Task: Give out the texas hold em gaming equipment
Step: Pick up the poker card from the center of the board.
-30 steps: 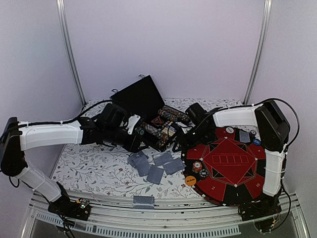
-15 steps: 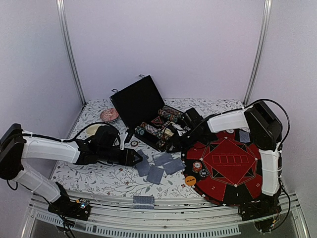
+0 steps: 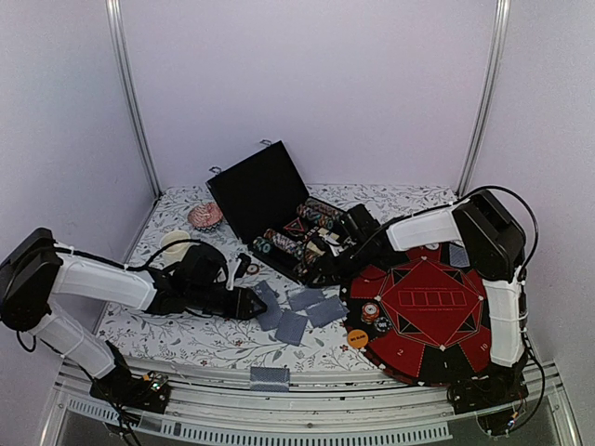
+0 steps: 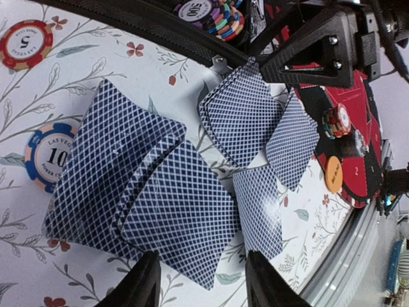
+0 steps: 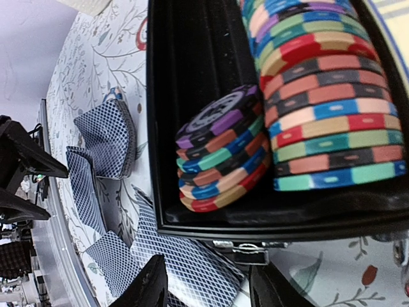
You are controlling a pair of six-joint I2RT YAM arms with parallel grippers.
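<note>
Left gripper (image 4: 201, 288) jaws parted and empty, low over loose grey-blue lattice-backed playing cards (image 4: 121, 192) on floral tablecloth (image 4: 96, 64), right gripper (image 5: 208, 284) likewise parted, empty, at black case's (image 5: 192, 51) front edge, striped multi-coloured round poker chips (image 5: 223, 150) stacked inside

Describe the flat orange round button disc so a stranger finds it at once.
Find the round red-and-black poker mat on the right. On its near-left rim lies the round orange disc, the only solid-orange piece beside striped chips.
</note>
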